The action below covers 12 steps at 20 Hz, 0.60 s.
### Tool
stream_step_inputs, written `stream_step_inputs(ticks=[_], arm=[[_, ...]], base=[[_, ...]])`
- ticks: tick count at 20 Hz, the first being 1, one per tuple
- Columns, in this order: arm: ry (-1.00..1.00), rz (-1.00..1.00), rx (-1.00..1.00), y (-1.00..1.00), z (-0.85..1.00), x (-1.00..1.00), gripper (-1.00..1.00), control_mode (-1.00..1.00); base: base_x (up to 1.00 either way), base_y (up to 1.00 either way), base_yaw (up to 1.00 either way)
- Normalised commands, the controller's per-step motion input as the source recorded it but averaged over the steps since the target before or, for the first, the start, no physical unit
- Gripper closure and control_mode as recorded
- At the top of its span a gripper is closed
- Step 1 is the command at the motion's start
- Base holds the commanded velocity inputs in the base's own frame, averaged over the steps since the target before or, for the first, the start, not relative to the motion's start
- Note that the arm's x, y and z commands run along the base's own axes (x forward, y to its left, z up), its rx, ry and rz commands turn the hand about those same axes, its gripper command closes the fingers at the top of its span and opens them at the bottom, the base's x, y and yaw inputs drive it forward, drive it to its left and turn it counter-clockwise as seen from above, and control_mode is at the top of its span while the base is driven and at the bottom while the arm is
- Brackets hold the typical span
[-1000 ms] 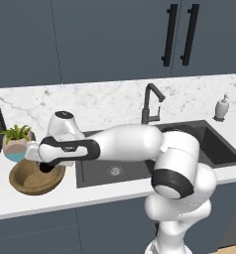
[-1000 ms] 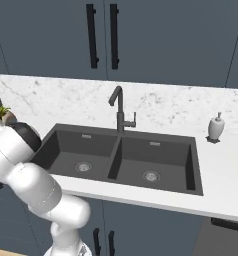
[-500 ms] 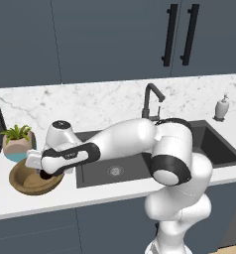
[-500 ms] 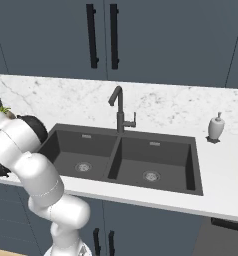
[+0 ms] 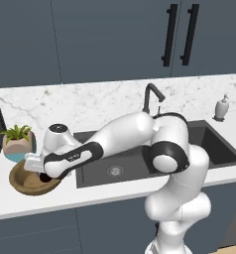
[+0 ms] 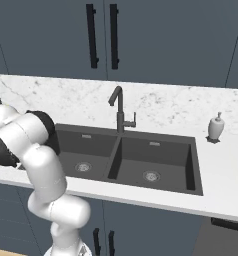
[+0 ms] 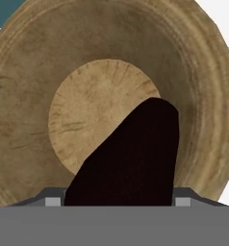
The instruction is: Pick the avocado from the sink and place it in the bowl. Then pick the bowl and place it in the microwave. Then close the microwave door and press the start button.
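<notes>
The near-black avocado (image 7: 128, 153) sits between my fingertips (image 7: 52, 202), above the right side of the light-brown wooden bowl (image 7: 107, 57). My gripper (image 7: 117, 202) is shut on the avocado. In the left base view the bowl (image 5: 26, 182) stands on the counter left of the sink (image 5: 130, 163), and my hand reaches down into it, covering its right side. The sink's two dark basins (image 6: 136, 155) hold nothing that I can see.
A small potted plant (image 5: 18, 141) stands just behind the bowl. The gooseneck tap (image 5: 149, 96) rises behind the sink, and a soap dispenser (image 6: 216, 127) is on the counter at the right. Dark blue cabinet doors (image 6: 103, 35) with bar handles hang above.
My hand has come down lower over the bowl with the avocado in it. The elbow has swung up and to the left.
</notes>
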Motion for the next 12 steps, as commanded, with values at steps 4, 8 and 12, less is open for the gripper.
stream_step_inputs(ticks=[4, 8, 12], arm=[[0.00, 0.00, 0.00, 0.01, -0.23, 0.00, 1.00, -1.00], [0.00, 0.00, 0.00, 0.07, -0.26, 0.00, -1.00, -1.00], [-0.04, 0.00, 0.00, 0.01, -0.19, 0.00, -1.00, -1.00]], base=[[0.00, 0.00, 0.00], [0.00, 0.00, 0.00], [0.00, 0.00, 0.00]])
